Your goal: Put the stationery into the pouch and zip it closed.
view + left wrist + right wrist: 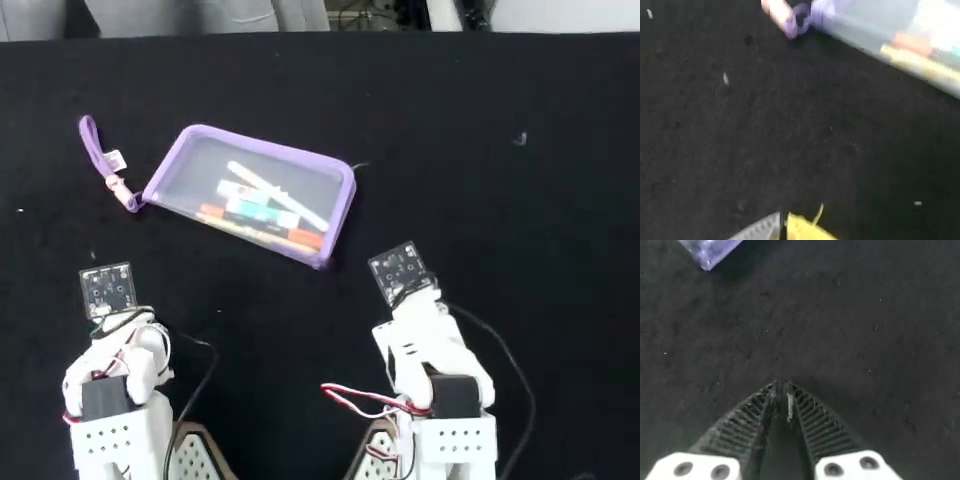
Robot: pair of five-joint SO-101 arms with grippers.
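A clear pouch with purple trim (250, 195) lies flat on the black table, left of centre. Several pens and markers (265, 212) lie inside it. A pink zip pull (125, 194) and a purple wrist strap (95, 148) trail from its left corner. In the left wrist view the pouch (880, 25) and pull (782, 15) lie well beyond my left gripper (784, 221), whose tips meet with nothing between them. My right gripper (781, 387) is shut and empty just above the cloth, with the pouch's near corner (710, 250) some way ahead of it.
Both arms sit drawn back at the table's near edge, the left arm (112, 330) and the right arm (425, 340), each with cables (350, 398) trailing by its base. Black cloth (500, 200) covers the table.
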